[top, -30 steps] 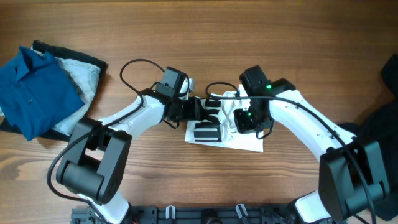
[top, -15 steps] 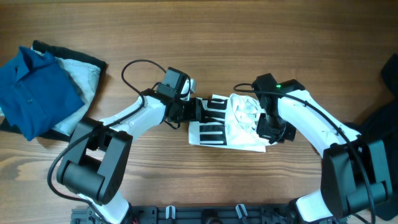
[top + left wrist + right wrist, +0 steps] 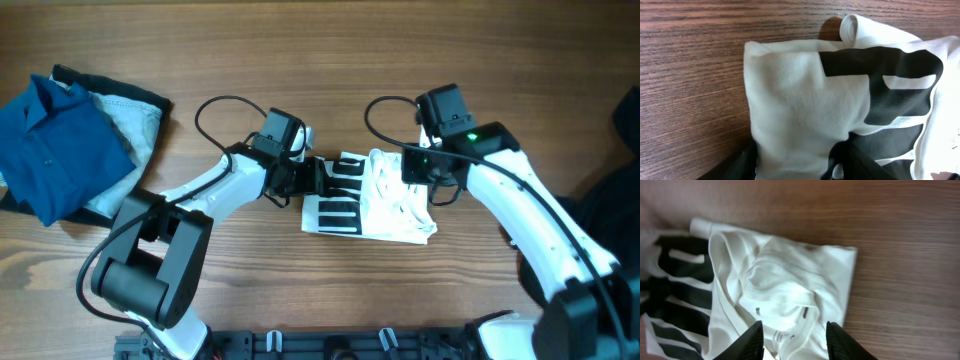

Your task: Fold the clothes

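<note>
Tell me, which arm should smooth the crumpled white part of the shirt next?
Probably right: the right gripper, open, hangs over the crumpled part of the T-shirt, while the left gripper sits at its printed edge.

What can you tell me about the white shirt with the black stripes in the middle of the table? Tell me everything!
The white T-shirt is soft, wrinkly cloth folded into a small rumpled bundle, lying in the middle of the wooden table. Black bars are printed on its left part; its right part is plain white, with the neck opening and a label showing. The left gripper sits part open at its left edge. The right gripper hangs open above its right part, holding nothing.
</note>
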Available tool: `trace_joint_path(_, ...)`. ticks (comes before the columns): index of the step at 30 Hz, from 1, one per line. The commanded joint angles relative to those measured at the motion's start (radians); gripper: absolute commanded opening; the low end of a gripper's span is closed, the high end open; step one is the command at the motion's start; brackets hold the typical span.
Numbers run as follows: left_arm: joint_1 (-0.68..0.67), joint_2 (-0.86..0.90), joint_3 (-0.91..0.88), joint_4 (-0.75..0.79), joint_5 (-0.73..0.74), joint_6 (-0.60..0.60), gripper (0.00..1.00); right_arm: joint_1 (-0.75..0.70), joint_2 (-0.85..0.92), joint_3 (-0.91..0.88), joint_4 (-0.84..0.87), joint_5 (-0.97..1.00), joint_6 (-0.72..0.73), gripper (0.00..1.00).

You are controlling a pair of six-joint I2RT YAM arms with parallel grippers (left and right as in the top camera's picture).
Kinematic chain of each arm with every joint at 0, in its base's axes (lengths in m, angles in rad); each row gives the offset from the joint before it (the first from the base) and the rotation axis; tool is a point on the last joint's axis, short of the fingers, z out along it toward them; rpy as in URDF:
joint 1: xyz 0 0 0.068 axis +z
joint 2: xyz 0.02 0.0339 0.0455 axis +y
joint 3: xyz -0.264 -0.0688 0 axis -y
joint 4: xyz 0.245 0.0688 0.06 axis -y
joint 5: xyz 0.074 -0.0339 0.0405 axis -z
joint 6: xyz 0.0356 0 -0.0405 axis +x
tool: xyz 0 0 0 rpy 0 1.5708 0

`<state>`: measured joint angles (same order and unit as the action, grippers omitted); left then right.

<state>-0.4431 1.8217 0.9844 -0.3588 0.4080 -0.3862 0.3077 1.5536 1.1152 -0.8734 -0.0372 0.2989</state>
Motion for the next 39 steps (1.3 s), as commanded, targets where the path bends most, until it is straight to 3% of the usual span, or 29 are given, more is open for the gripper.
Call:
trace_joint_path(1, 0.000, 0.017, -0.005, -0.003, -0.018, 0.013, 0.54, 0.015, 0.105, 0.008, 0.012, -0.101, -0.145, 0.41)
trace_joint_path(8, 0.000, 0.017, -0.005, -0.004, -0.017, 0.012, 0.54, 0.019, 0.175, 0.008, 0.176, 0.023, -0.139, 0.43)
trace_joint_path(10, 0.000, 0.017, -0.005, -0.004, -0.017, 0.012, 0.54, 0.019, 0.175, 0.008, 0.190, 0.040, -0.140, 0.40)
trace_joint_path(12, 0.000, 0.017, -0.005, -0.004, -0.017, 0.012, 0.54, 0.019, 0.175, 0.008, 0.183, 0.040, -0.140, 0.20)
trace_joint_path(13, 0.000, 0.017, -0.005, -0.004, -0.018, 0.012, 0.54, 0.019, 0.175, 0.008, 0.178, 0.040, -0.138, 0.04)
trace_joint_path(17, 0.000, 0.017, -0.005, -0.004, -0.017, 0.012, 0.54, 0.018, 0.175, 0.008, 0.161, 0.072, -0.103, 0.04)
trace_joint_path(21, 0.000, 0.017, -0.005, -0.016, -0.017, 0.012, 0.54, -0.035, 0.172, 0.009, 0.092, 0.312, 0.206, 0.04)
trace_joint_path(26, 0.000, 0.017, -0.005, -0.018, -0.017, 0.013, 0.54, -0.157, 0.172, 0.008, 0.091, 0.314, 0.221, 0.04)
trace_joint_path(28, 0.000, 0.017, -0.005, -0.018, -0.018, 0.012, 0.54, -0.167, 0.173, 0.008, 0.093, 0.285, 0.161, 0.04)
trace_joint_path(29, 0.000, 0.017, -0.005, -0.018, -0.018, 0.013, 0.54, -0.167, 0.173, 0.008, 0.093, 0.259, 0.119, 0.07)
trace_joint_path(31, 0.000, 0.017, -0.005, -0.018, -0.018, 0.013, 0.54, -0.167, 0.173, 0.008, 0.070, 0.222, 0.064, 0.49)
trace_joint_path(33, 0.000, 0.017, -0.005, -0.019, -0.017, 0.013, 0.54, -0.168, 0.172, 0.009, 0.037, 0.228, 0.040, 0.51)
trace_joint_path(35, 0.000, 0.017, -0.005, -0.019, -0.017, 0.013, 0.54, -0.172, 0.159, 0.021, -0.025, 0.210, 0.049, 0.45)
trace_joint_path(39, 0.000, 0.017, -0.005, -0.019, -0.017, 0.013, 0.54, -0.171, 0.082, 0.029, -0.111, -0.099, -0.086, 0.44)
